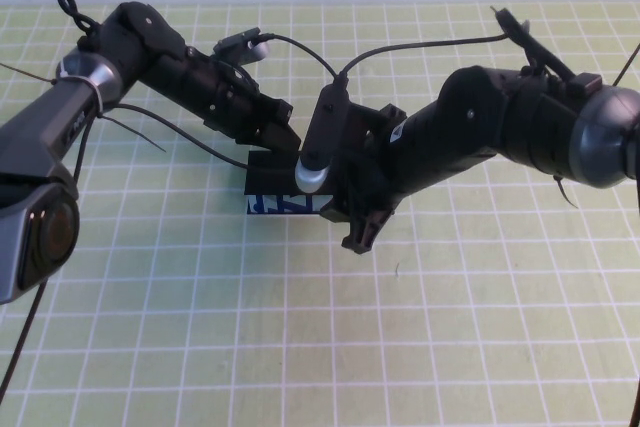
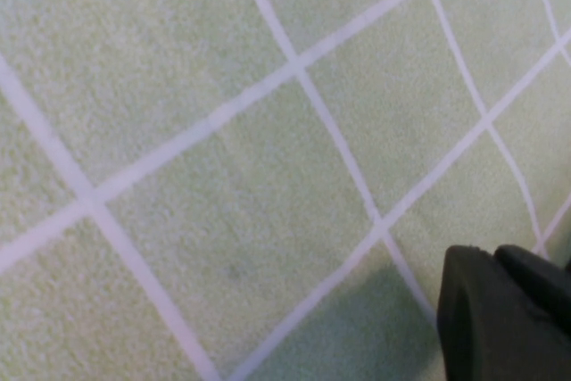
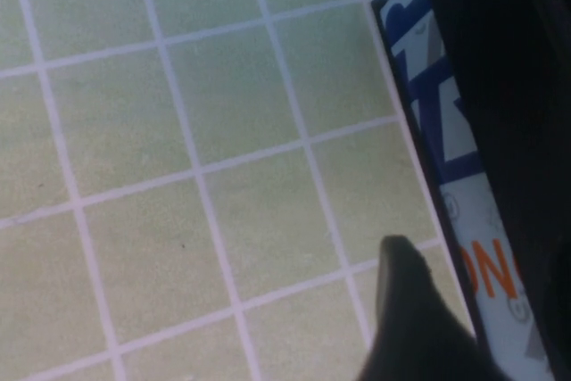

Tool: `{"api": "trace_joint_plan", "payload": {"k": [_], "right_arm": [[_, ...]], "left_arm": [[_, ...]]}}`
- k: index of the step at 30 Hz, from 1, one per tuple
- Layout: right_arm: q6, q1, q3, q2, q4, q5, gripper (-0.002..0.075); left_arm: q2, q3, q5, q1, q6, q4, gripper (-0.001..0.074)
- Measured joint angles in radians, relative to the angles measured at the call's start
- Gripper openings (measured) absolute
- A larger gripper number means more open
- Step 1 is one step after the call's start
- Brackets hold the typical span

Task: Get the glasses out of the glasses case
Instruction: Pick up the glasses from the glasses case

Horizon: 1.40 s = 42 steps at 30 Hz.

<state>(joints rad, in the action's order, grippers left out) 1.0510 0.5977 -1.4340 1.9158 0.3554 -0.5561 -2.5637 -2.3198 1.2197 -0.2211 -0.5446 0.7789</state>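
Case: the glasses case sits mid-table on the green mat, lid down.
Glasses: not visible.
Right gripper: part open, at the case's printed front; catch the flap edge squarely.
Left gripper: behind the case; shut on nothing.

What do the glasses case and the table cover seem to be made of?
Glasses case: probably printed card or plastic, with a smooth light-blue side bearing blue and orange print and a matte black lid; the right gripper is beside it.
Table cover: probably a soft green mat, its surface finely grainy with white grid lines.
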Motion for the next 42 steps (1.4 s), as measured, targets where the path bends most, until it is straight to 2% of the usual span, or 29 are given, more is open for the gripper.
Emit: {"api": "trace_joint_plan", "payload": {"k": [14, 18, 23, 30, 42], "right_arm": [[0.006, 0.000, -0.029, 0.023, 0.001, 0.019, 0.0293], [0.006, 0.000, -0.034, 0.023, 0.001, 0.006, 0.0293], [0.006, 0.000, -0.036, 0.023, 0.001, -0.002, 0.0293], [0.006, 0.000, -0.036, 0.023, 0.001, -0.007, 0.0293], [0.006, 0.000, -0.036, 0.023, 0.001, -0.018, 0.0293]], "left_arm": [[0.013, 0.005, 0.000, -0.002, 0.050, -0.022, -0.0004], [0.076, 0.053, 0.000, -0.002, 0.050, -0.047, -0.0004], [0.155, 0.141, 0.000, -0.004, -0.033, -0.023, -0.0004], [0.117, 0.159, -0.051, -0.004, -0.090, 0.068, -0.0004], [0.057, 0.159, -0.023, -0.004, -0.099, 0.076, -0.0004]]}}
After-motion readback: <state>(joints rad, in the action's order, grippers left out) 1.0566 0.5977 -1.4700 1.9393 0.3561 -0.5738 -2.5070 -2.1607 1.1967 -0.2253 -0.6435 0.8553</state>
